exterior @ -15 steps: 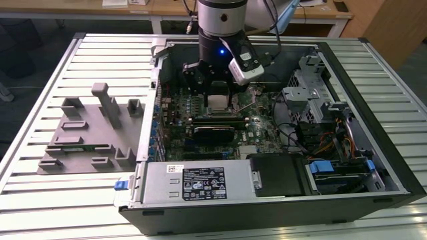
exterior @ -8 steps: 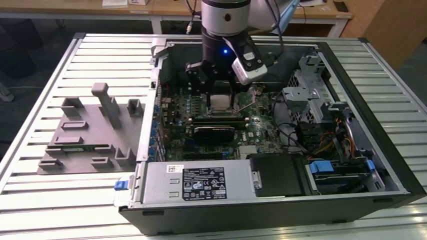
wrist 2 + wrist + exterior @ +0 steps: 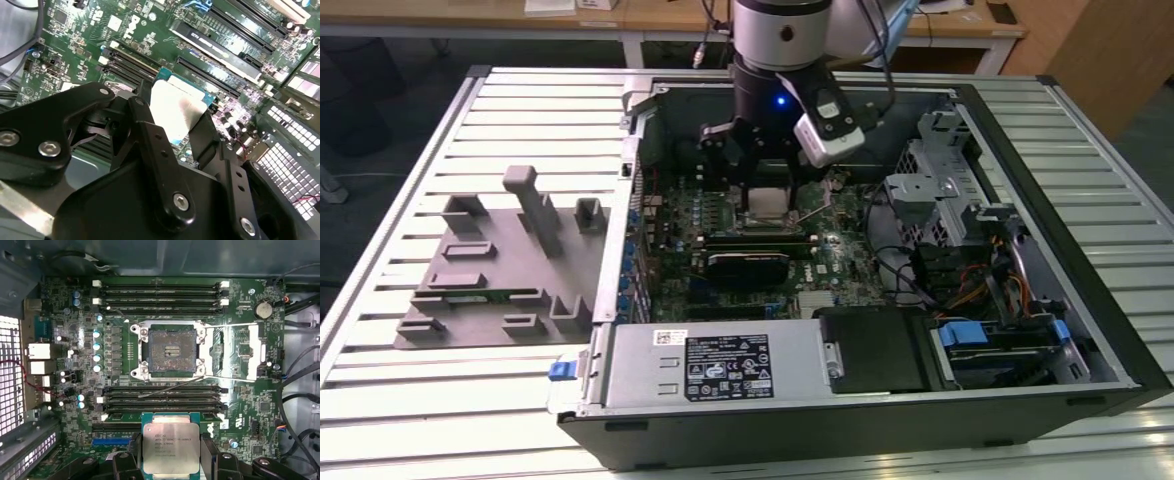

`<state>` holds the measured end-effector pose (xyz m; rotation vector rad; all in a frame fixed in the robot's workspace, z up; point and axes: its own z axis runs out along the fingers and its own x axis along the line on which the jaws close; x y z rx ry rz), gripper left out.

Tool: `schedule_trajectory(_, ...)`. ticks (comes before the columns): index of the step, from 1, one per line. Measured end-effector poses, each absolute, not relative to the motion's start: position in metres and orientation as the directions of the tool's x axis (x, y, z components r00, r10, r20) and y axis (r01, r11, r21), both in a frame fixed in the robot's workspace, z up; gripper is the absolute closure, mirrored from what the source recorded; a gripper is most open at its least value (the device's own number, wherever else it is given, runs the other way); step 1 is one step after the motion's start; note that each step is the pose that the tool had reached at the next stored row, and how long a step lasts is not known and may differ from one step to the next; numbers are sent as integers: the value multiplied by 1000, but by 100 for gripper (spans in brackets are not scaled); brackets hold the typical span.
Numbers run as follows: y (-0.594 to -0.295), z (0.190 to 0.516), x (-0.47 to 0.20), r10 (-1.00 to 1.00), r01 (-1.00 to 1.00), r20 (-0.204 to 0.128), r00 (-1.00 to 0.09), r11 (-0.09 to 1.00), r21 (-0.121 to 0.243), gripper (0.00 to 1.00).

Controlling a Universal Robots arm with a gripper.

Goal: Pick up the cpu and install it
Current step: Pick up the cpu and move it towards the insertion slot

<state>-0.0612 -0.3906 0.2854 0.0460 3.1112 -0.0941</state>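
1. Silvery-white metal lid with a thin tan-green rim: the cpu (image 3: 171,447) is clamped in the gripper (image 3: 171,460). I see one black finger (image 3: 131,454) pressed on each of two opposite edges in both wrist views
2. The chip is held flat, lid side facing the first wrist camera, over the green motherboard (image 3: 250,405). I cannot tell how far off the board it hangs
3. The socket (image 3: 167,352) is a dark square in a metal frame. Its contact field is exposed and its load plate (image 3: 232,352) is swung open beside it. The cpu is not in the socket; the two are well apart in the first wrist view
4. Banks of long memory slots (image 3: 160,292) flank the socket on two sides. The held chip overlaps the bank nearer the gripper
5. In the exterior view the arm reaches down into the open computer case (image 3: 1107,330), with the gripper low over the middle of the board
6. A grey fixture tray (image 3: 494,270) lies on the slatted table (image 3: 400,150), on the exterior view's left of the case
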Motion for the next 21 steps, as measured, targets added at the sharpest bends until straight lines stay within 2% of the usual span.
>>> schedule_trajectory(21,-377,285,-50,29,30,-29,-999,998,-60,45)
